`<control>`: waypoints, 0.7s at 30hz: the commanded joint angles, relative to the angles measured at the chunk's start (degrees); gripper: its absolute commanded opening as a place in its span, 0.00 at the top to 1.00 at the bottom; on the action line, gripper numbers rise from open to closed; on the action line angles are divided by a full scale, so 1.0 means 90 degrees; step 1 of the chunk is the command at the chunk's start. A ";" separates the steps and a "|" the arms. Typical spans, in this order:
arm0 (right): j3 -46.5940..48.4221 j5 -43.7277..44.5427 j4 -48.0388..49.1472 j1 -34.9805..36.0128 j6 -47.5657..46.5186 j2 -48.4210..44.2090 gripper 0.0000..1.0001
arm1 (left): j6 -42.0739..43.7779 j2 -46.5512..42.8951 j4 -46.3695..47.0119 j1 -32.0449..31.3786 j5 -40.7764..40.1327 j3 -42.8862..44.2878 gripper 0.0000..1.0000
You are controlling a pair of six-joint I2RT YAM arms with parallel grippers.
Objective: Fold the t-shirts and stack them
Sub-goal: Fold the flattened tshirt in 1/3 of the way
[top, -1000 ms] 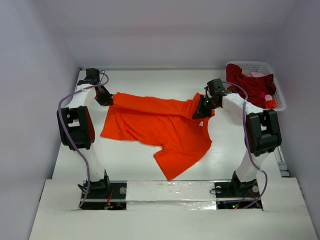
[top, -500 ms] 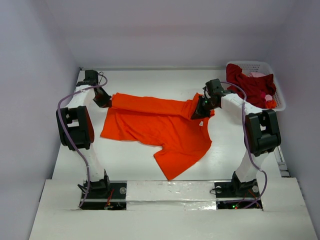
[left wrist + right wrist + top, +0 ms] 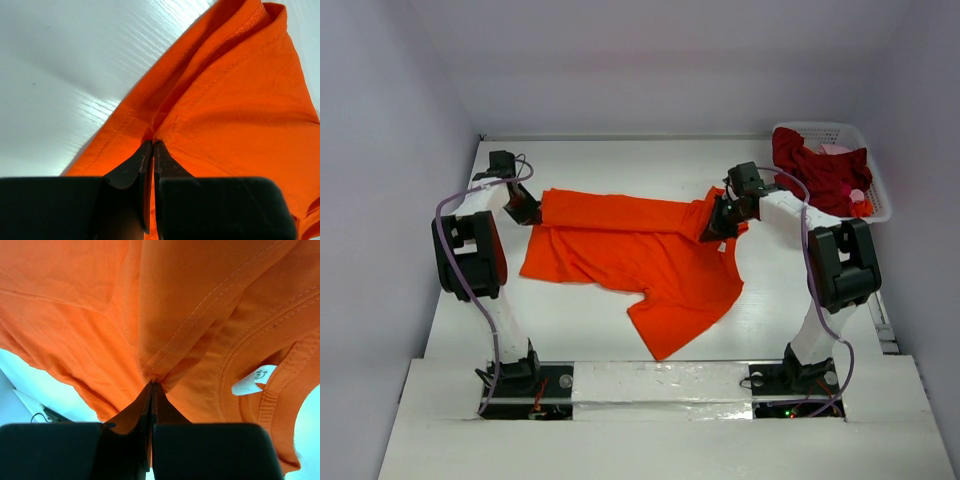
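Note:
A bright orange t-shirt (image 3: pixel 640 255) lies spread across the middle of the table, stretched between both arms. My left gripper (image 3: pixel 530 210) is shut on its left hem corner, pinching the stitched orange cloth (image 3: pixel 210 100) at my left gripper (image 3: pixel 152 145). On the right, my right gripper (image 3: pixel 718 225) is shut on a fold beside the collar; the orange cloth (image 3: pixel 190 315) bunches at my right gripper (image 3: pixel 151 385), next to the white neck label (image 3: pixel 252 380). Dark red t-shirts (image 3: pixel 815 172) and a pinkish one (image 3: pixel 836 150) lie heaped in the basket.
A white lattice basket (image 3: pixel 876 190) stands at the back right corner. The side walls close in on both sides, and the white table (image 3: pixel 620 160) runs to the back wall. A raised white ledge (image 3: pixel 660 380) spans the front between the arm bases.
The left gripper has drifted slightly toward the near edge with the cloth, while the right one has barely moved. The top edge of the orange shirt is drawn straighter between them.

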 commanded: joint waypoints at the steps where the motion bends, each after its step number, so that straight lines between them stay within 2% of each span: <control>1: -0.0125 0.0059 0.0421 0.0059 0.0093 0.0069 1.00 | 0.0102 -0.0062 0.0091 0.0113 -0.0201 -0.0045 1.00; 8: -0.0262 0.0098 0.0588 0.0118 0.0162 0.0138 1.00 | 0.0073 0.0016 0.0169 0.0171 -0.0241 -0.0113 1.00; 11: -0.0330 0.0137 0.0647 0.0118 0.0201 0.0176 1.00 | 0.0054 0.0026 0.0228 0.0171 -0.0260 -0.0172 0.92; 14: -0.0398 0.0166 0.0724 0.0118 0.0249 0.0235 1.00 | 0.0073 0.0094 0.0238 0.0171 -0.0299 -0.0201 0.78; 15: -0.0408 0.0185 0.0744 0.0118 0.0288 0.0235 0.89 | 0.0073 0.0104 0.0248 0.0171 -0.0328 -0.0211 0.67; 16: -0.0408 0.0205 0.0783 0.0118 0.0289 0.0245 0.79 | 0.0073 0.0114 0.0248 0.0171 -0.0338 -0.0211 0.62; 17: -0.0408 0.0215 0.0783 0.0118 0.0289 0.0245 0.59 | 0.0073 0.0153 0.0238 0.0171 -0.0377 -0.0221 0.55; 18: -0.0408 0.0215 0.0793 0.0118 0.0289 0.0245 0.48 | 0.0073 0.0163 0.0228 0.0171 -0.0416 -0.0230 0.42; 19: -0.0399 0.0244 0.0793 0.0118 0.0298 0.0235 0.38 | 0.0063 0.0173 0.0228 0.0229 -0.0426 -0.0250 0.36; 20: -0.0389 0.0254 0.0793 0.0118 0.0289 0.0226 0.18 | 0.0063 0.0173 0.0228 0.0230 -0.0446 -0.0260 0.29; 21: -0.0379 0.0273 0.0793 0.0118 0.0289 0.0196 0.09 | 0.0044 0.0153 0.0218 0.0230 -0.0465 -0.0269 0.15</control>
